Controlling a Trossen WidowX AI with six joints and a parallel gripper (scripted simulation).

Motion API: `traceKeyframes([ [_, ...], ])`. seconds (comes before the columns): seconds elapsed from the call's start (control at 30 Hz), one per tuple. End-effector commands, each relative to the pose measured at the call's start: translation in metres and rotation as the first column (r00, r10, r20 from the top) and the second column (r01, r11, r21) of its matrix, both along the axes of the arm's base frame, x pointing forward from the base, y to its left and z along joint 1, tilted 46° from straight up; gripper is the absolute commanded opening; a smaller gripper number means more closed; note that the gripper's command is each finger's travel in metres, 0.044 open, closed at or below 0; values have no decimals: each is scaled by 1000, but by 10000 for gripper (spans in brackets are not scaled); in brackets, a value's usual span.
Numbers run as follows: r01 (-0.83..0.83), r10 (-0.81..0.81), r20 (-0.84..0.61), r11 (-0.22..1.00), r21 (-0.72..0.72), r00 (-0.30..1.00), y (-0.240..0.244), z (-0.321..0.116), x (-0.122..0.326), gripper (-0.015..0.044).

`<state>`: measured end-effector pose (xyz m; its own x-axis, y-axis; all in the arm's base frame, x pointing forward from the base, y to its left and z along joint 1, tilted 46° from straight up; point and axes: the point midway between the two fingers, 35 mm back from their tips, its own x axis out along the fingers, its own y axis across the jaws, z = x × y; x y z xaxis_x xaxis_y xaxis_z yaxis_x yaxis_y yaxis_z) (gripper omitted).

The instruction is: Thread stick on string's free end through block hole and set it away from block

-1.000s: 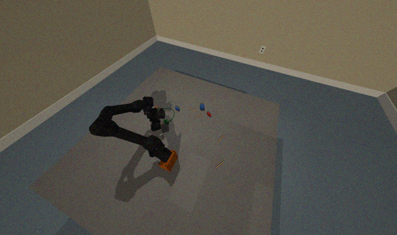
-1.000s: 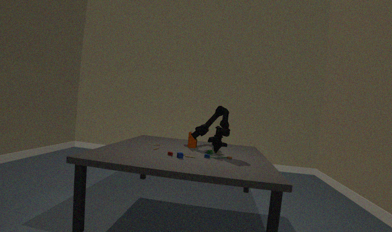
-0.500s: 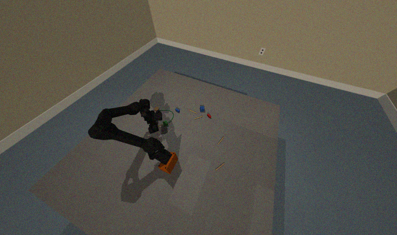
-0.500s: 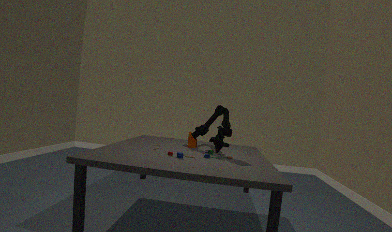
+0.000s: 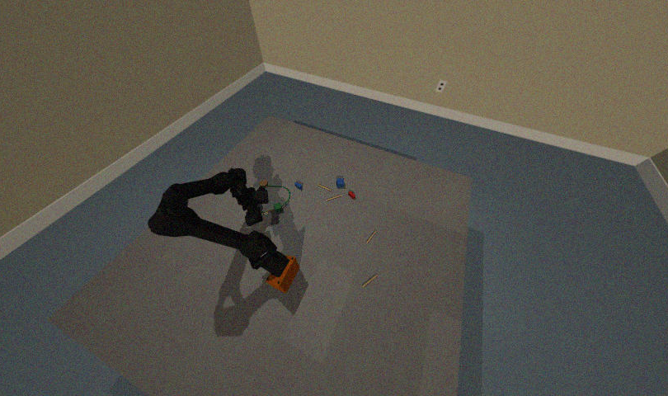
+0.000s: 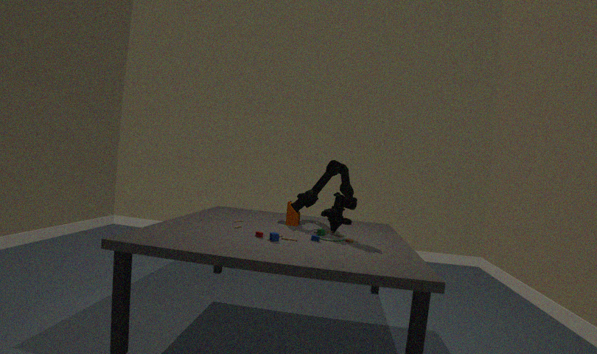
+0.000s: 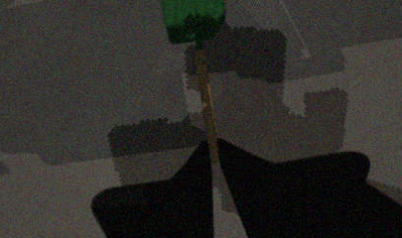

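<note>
You have the gripper (image 5: 260,209) (image 6: 333,231) (image 7: 211,145) narrow, with the thin wooden stick (image 5: 265,213) (image 7: 204,94) held between its fingertips. It points down, close above the table (image 5: 401,304) (image 6: 196,245).

In the wrist view you see the stick run from the fingertips toward the green block (image 5: 277,206) (image 6: 320,231) (image 7: 195,19), which is at the top border and is partly cut off. Between the block and the near end of the stick you see no string. The stick comes out of the block on the gripper's side. Whether the block is touching the table, you cannot tell surely.

From the round wooden button (image 5: 263,183) (image 6: 349,240), the green string (image 5: 289,193) (image 6: 332,240) makes a wide curve to the other side of the block. Near this curve, outside of it, lies a small blue piece (image 5: 298,185) (image 6: 315,237). Farther on the table you find a bigger blue block (image 5: 341,182) (image 6: 273,237) and, near it, a red piece (image 5: 351,195) (image 6: 259,234). Two loose sticks lie near these, and two others lie well apart from them.
</note>
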<state>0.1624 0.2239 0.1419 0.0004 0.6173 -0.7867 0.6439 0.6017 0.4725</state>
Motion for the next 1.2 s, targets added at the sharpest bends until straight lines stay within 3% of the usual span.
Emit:
traceKeyframes([
  [0.0, 2, -2, 5, 1000, 0, 1000, 3, 6, -3, 0],
  [0.63, -9, 9, -3, 1000, -16, 1000, 10, 17, -18, 0],
  [1.17, 46, -50, 46, 996, 74, 998, 24, 9, -31, 0],
])
